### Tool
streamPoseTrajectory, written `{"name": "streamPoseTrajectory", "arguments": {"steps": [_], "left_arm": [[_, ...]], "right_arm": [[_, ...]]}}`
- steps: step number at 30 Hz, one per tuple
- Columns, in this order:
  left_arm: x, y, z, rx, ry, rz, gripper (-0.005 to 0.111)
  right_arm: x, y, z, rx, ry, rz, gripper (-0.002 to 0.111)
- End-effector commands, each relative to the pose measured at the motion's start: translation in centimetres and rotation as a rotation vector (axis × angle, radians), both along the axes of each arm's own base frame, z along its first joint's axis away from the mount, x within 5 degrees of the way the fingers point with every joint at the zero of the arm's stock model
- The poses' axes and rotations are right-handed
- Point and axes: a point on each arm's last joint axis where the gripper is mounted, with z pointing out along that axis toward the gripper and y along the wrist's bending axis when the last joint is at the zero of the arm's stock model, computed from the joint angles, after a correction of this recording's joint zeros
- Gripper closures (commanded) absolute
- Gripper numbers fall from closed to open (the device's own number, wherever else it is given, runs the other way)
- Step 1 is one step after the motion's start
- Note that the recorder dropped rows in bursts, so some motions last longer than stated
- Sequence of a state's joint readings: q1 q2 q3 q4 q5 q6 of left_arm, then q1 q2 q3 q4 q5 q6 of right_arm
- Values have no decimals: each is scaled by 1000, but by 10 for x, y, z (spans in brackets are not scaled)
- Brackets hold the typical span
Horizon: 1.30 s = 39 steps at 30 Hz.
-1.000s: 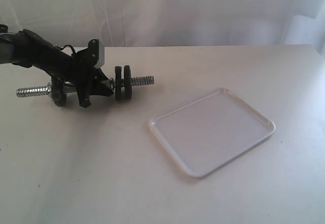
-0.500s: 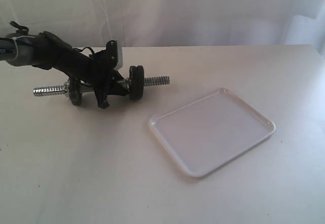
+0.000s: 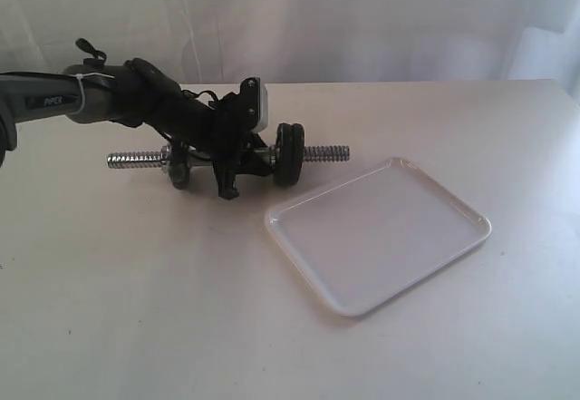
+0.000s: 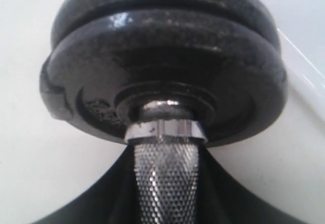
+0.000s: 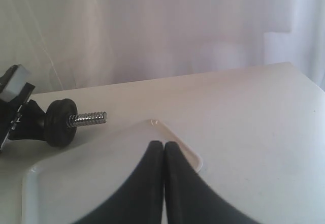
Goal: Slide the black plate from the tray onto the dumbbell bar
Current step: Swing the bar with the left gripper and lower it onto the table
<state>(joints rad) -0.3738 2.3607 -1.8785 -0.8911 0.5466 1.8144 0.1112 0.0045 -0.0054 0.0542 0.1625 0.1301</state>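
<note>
Tray (image 3: 381, 237) beside dumbbell bar (image 3: 324, 153) (discs (image 3: 289, 154) aboard)

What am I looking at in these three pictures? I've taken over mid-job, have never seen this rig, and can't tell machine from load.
This is a two-armed robot working at a pale table. The wide picture comes from a camera off the arms. The other two come from cameras on each wrist, looking out along the jaws.

The left gripper has its jaws shut on the middle of the short chrome dumbbell bar. The bar carries small round black discs, and the left wrist picture shows two of them close up.

The right gripper has its jaws shut on nothing, off to the near side of the shallow white rectangular tray. No disc shows on that tray.
</note>
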Motion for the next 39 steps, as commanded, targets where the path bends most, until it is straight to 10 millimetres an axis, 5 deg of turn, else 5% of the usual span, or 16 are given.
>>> {"name": "streamPoseTrajectory", "arguments": {"steps": [1, 22, 39], "left_arm": [[-1, -24, 107, -656, 144, 284, 107], [-10, -51, 119, -722, 193, 475, 107], [0, -48, 89, -620, 155, 553, 107]], "right_arm": [[0, 0, -1, 12, -8, -2, 108], [0, 0, -1, 12, -9, -2, 108], [0, 0, -1, 12, -7, -2, 108]]}}
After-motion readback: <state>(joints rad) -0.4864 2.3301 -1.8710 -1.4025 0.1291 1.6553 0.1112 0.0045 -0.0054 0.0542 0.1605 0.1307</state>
